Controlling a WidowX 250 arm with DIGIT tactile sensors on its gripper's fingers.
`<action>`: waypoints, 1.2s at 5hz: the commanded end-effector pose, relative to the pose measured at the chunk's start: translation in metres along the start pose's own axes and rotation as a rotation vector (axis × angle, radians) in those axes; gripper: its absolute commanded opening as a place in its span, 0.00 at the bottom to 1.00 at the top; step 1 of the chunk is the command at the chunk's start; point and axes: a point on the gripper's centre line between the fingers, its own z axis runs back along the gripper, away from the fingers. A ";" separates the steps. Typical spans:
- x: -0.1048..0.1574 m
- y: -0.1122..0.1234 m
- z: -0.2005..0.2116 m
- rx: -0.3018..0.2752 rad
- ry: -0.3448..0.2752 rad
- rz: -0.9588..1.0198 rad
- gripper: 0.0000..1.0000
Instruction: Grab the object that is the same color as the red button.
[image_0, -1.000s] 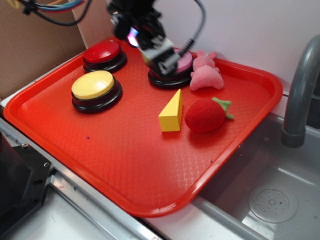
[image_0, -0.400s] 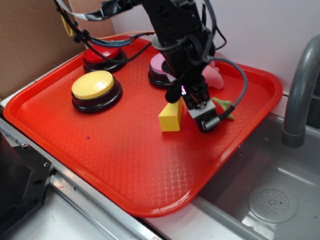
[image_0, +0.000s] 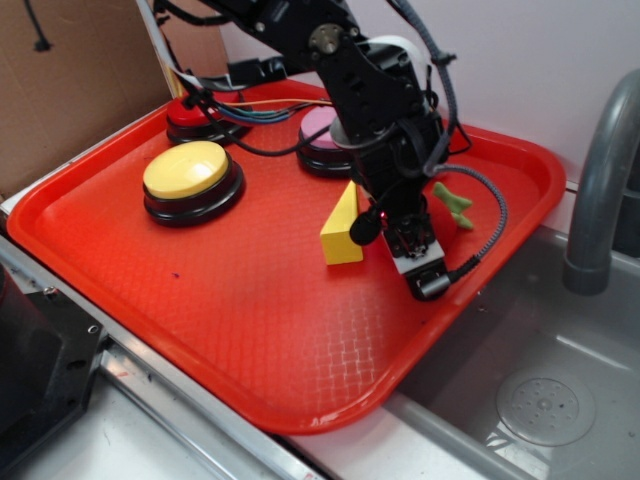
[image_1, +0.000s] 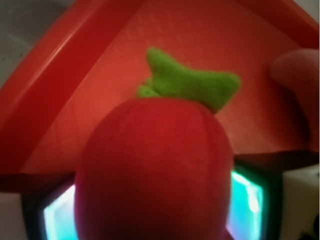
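the tool (image_0: 415, 250) sits low over the strawberry (image_1: 155, 170), fingers flanking it but grip unclear, so next it should squeeze and lift.

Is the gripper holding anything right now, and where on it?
The plush strawberry sits between the jaws of the gripper, across its red body, its green stem pointing away. Whether the jaws have actually closed on it cannot be told.

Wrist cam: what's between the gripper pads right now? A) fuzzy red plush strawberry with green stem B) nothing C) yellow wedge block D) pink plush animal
A: the fuzzy red plush strawberry fills the wrist view between the two lit pads, green stem pointing away.
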 end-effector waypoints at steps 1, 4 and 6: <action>0.014 -0.001 0.018 0.009 -0.057 0.020 0.00; -0.007 0.036 0.128 0.018 0.189 0.169 0.00; -0.071 0.061 0.170 0.057 0.268 0.415 0.00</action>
